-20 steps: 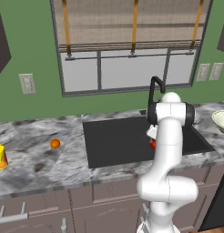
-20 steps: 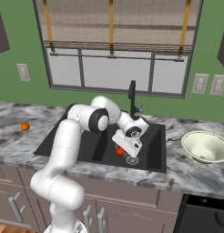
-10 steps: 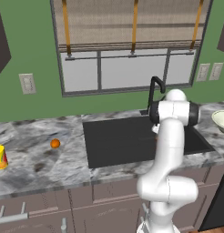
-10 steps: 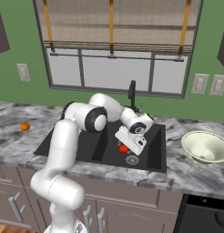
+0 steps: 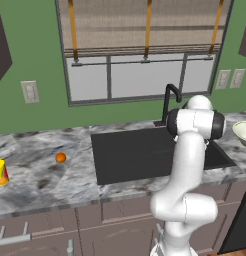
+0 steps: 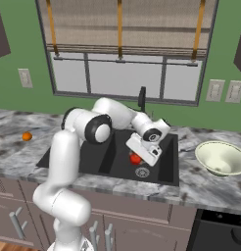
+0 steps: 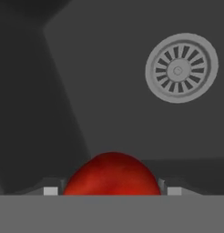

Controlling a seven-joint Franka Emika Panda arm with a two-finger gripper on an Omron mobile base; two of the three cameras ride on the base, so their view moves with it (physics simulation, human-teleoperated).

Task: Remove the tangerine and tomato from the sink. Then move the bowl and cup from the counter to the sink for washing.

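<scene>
The glossy red tomato [image 6: 135, 158] hangs just above the floor of the black sink [image 6: 95, 158], with my gripper [image 6: 138, 155] shut on it. The hand view has the tomato [image 7: 112, 175] between the two fingertips, and the round metal drain [image 7: 181, 68] beyond it. An orange tangerine [image 5: 60, 158] lies on the marbled counter [image 5: 45, 182] left of the sink. Further left, near the counter's edge, stands the yellow cup [image 5: 0, 172]. The pale bowl [image 6: 221, 158] rests on the counter right of the sink.
A black curved faucet [image 5: 170, 97] rises behind the basin, under the window. My own arm reaches across the sink's right half. Brown cabinets run below the counter, and a dark appliance [image 6: 220, 230] stands at the lower right.
The hand has tilted and lifted a little over the drain, and the tomato has risen with it and shifted slightly right. Tangerine, cup and bowl have stayed put.
</scene>
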